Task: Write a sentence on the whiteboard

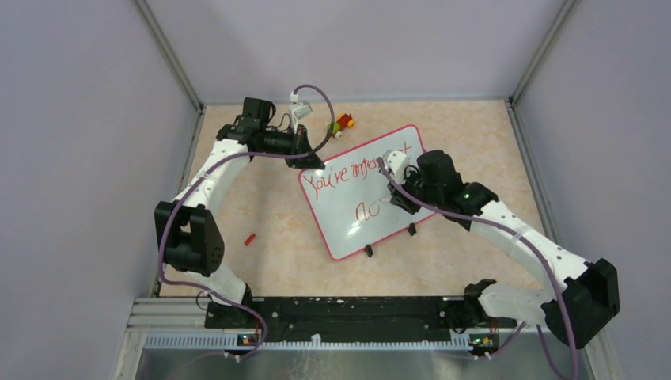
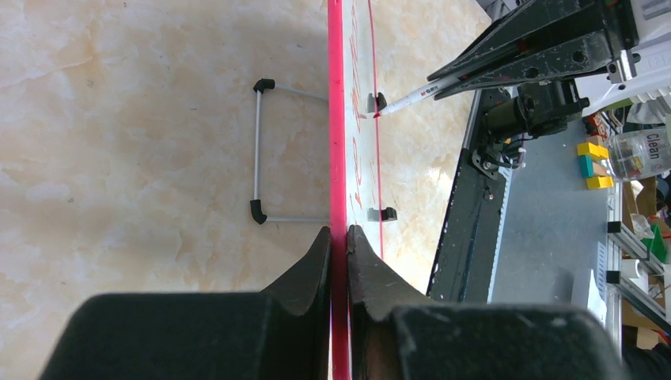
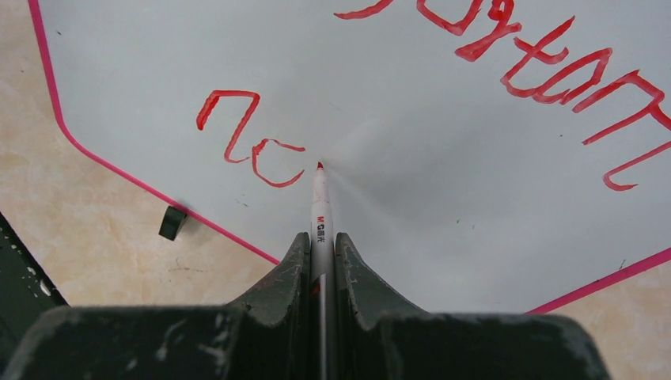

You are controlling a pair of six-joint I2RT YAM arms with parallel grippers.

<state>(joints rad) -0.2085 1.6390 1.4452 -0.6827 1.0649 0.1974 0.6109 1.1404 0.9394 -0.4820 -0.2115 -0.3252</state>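
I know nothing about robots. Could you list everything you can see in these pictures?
glossy white rectangular whiteboard: one, white with pink-red rim, mid-table
thin red handwritten lettering: two lines, red, on the whiteboard
small black clips: two, black, on the whiteboard's near edge
white marker pen: one, white with red tip, tip at the second line
small red piece: one, red, on the table left of the whiteboard
small multicoloured toy: one, red, yellow and green, beyond the whiteboard
grey wire bracket: one, grey with black corners, behind the whiteboard
beige marbled table: one
left gripper: black, clamped on the whiteboard's rim
right gripper: black, gripping the marker pen
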